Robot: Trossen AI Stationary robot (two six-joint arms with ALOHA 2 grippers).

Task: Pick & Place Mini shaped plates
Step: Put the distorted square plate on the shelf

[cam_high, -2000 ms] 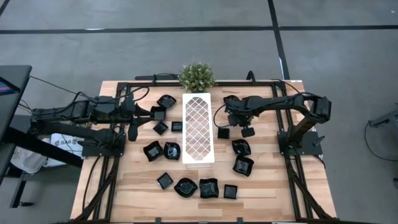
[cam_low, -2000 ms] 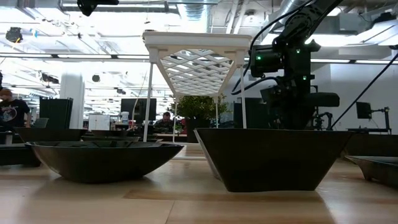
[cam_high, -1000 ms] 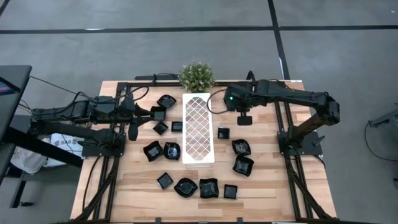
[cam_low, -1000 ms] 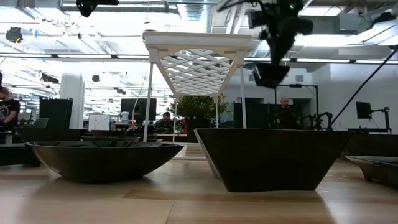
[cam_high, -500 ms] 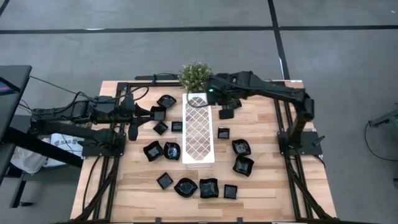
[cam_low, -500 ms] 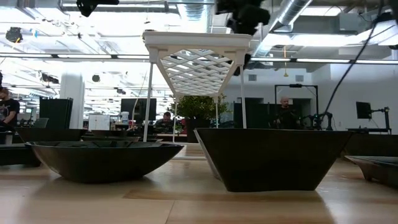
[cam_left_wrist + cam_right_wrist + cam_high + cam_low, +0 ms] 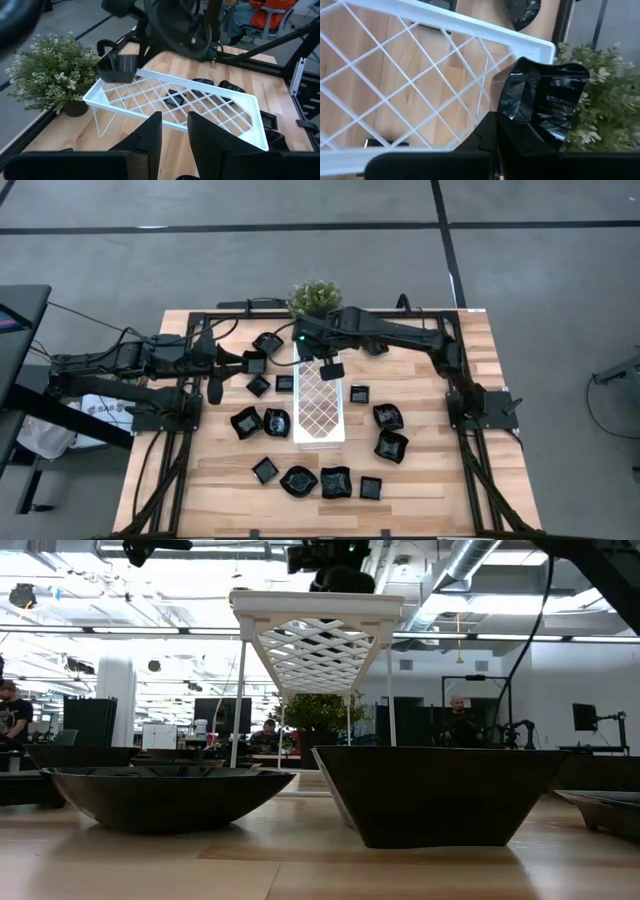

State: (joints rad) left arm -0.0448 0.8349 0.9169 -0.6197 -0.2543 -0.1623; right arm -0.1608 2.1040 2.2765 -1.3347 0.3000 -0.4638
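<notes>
- While we look from largest to smallest, we begin with the wooden table [image 7: 420, 470]; in its middle stands the long white lattice tray [image 7: 320, 405] on thin legs, with a small potted plant [image 7: 315, 297] at its far end.
- Next comes the right arm, which reaches across the table to the far end of the tray; the right gripper [image 7: 331, 368] is over that end, and the right wrist view shows it close to the tray's corner, with the plant just behind.
- The left arm waits on its own side; the left gripper [image 7: 174, 131] has its fingers a little apart and holds nothing that we can see; it points toward the tray.
- The mini shaped plates [image 7: 385, 445] lie around the tray on both sides and along the near edge of the table; some are close beside the tray.
- Smallest is the carried plate [image 7: 547, 107], a glossy black squarish dish; the right gripper's fingers are pressed on one wall of it, so it hangs above the lattice and, as far as we can tell, does not touch it.
- To do this step well, we think the plate should go down level onto the lattice, inside the rim, before the fingers release; a tilted plate could slide off the bars.
</notes>
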